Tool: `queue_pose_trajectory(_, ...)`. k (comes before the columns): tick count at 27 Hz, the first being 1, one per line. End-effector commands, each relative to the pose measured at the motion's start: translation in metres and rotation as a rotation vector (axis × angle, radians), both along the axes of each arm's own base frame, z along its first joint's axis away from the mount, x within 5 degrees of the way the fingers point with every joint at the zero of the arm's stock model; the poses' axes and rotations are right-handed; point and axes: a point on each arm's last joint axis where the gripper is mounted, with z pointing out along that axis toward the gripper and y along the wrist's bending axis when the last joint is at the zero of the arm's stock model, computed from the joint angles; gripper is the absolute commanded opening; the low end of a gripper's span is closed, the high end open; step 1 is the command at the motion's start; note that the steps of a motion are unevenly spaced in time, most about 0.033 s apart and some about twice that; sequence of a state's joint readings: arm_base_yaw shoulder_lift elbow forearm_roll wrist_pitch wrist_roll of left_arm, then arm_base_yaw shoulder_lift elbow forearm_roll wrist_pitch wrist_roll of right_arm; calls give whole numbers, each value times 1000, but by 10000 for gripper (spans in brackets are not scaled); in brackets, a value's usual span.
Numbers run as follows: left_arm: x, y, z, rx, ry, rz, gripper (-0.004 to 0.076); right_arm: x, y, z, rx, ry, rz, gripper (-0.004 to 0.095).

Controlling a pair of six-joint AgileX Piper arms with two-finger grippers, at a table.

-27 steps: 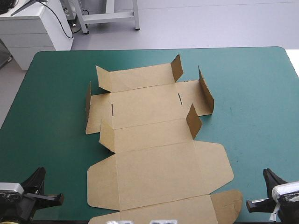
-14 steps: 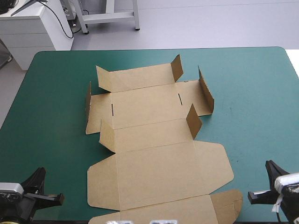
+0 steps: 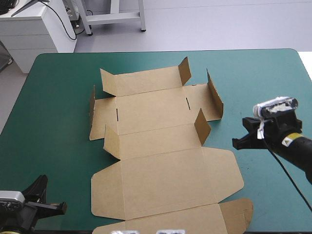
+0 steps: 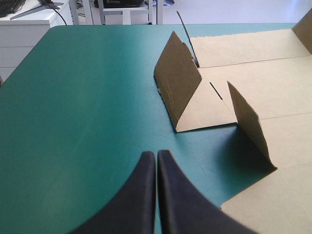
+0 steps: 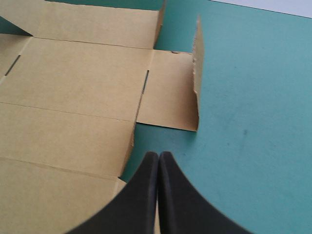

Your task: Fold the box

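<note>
- box (image 3: 161, 141): brown cut sheet, opened out on the desk (image 3: 58, 97), roughly mid-desk, running from the near edge to past the centre.
- Nearest section: big lid panel with rounded corners, lying flat. A tuck strip on its near side reaches the desk's near edge.
- Middle: base panel flat, one short slit near each of its ends.
- Raised bits: the side flaps at both ends of the base panel stand about upright. Small corner tabs tilt up on the two long wall panels, the far one and the one between base and lid. The wall panels themselves lie flat.
- right tool (image 3: 240, 143): fingers pressed together into a single point, gripping nothing. It sits over bare teal-green cover (image 5: 243, 122) just beside the box's right edge, tip aimed at the sheet, near the raised right side flap. The tip does not touch the board.
- left tool (image 4: 157, 158): fingers likewise pressed together, nothing between them. It is at the desk's near left corner, over bare cover and apart from the box. The left side flap and a raised tab stand ahead of it.
</note>
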State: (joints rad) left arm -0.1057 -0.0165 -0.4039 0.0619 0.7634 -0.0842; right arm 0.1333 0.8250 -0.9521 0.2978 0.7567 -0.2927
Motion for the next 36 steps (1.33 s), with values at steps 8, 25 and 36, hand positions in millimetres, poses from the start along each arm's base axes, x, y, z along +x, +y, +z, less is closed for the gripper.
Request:
queue_pose_trajectory(8, -3, 0, 13, -12, -103, -7, -8, 97, 28, -9, 1, 335, 120, -11)
queue_pose_trajectory(25, -3, 0, 13, -10, -103, -6, -8, 158, 68, -26, -128, 514, 272, 24)
queue_pose_trajectory(36, -3, 0, 13, -7, -103, -4, -8, 183, 69, -37, -172, 625, 225, 661)
